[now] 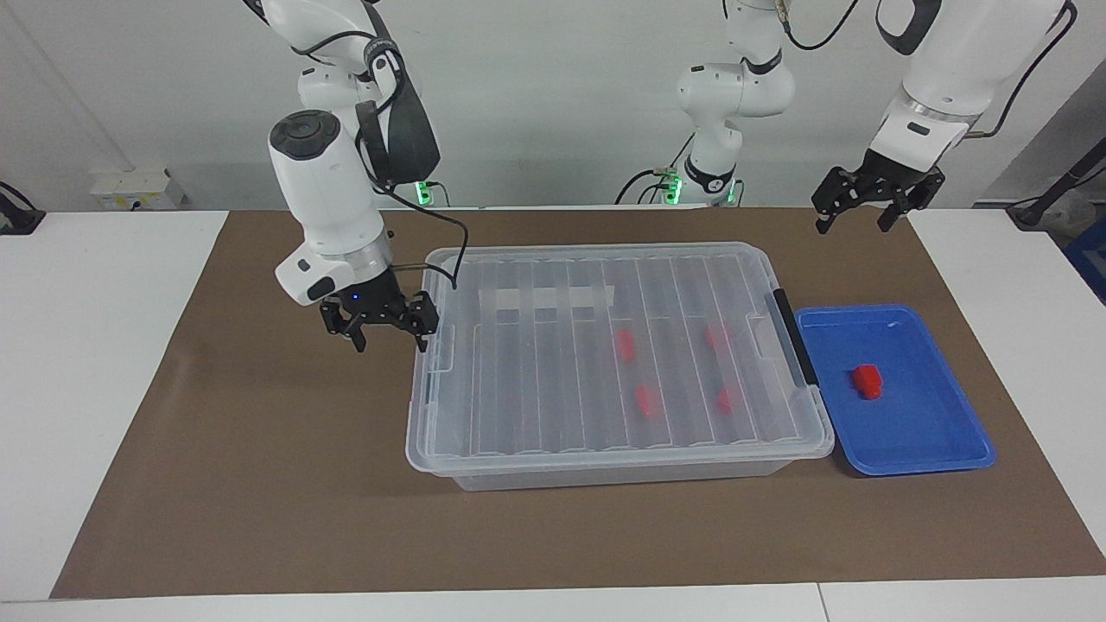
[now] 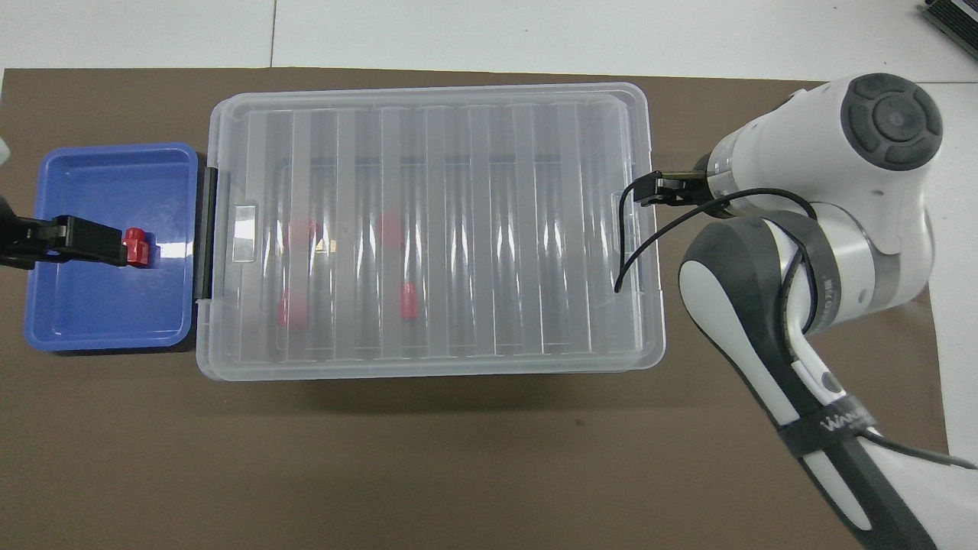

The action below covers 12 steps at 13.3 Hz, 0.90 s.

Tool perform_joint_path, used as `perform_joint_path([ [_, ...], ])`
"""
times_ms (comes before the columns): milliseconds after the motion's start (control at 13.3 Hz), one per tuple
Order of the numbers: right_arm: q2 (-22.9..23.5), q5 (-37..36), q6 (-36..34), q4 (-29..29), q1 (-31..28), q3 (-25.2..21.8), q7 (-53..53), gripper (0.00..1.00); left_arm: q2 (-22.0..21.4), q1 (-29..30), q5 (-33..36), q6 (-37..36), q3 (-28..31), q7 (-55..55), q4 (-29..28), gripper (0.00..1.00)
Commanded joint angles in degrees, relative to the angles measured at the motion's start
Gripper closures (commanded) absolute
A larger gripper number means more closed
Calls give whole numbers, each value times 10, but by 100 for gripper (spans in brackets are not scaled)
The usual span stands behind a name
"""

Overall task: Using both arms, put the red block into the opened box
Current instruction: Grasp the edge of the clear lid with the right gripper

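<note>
Red block [image 1: 867, 381]: small, bright red, chunky; laid loose in the blue tray [image 1: 942, 449], gripped by nothing. The tray is set just beside the box [image 1: 605, 462] at the left arm's end of the table.

Box: large, clear, ribbed lid [image 1: 562, 389] shut on it; four more red blocks [image 1: 646, 401] are seen through the lid.

Right gripper [image 1: 388, 333]: jaws spread wide, nothing held; hung low by the box's edge at the right arm's end; touching cannot be told.

Left gripper [image 1: 854, 214]: jaws spread wide, nothing held; kept raised over the brown mat [image 1: 259, 475], arm waiting.
</note>
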Motion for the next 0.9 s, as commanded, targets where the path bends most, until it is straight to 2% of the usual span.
perform_joint_path([
  [0, -15, -18, 8, -36, 8, 1, 8, 2, -11, -4, 0, 1, 5, -1, -10, 0],
  [225, -30, -22, 9, -65, 9, 1, 4, 2, -11, -4, 0, 1, 5, -1, -10, 0],
  [600, -29, -48, -10, -60, -1, 1, -8, 1, -11, -4, 0, 1, 5, -1, -10, 0],
  [825, -31, -49, -28, -58, -10, -2, -58, 0, -11, -4, 0, 1, 5, -1, -10, 0],
])
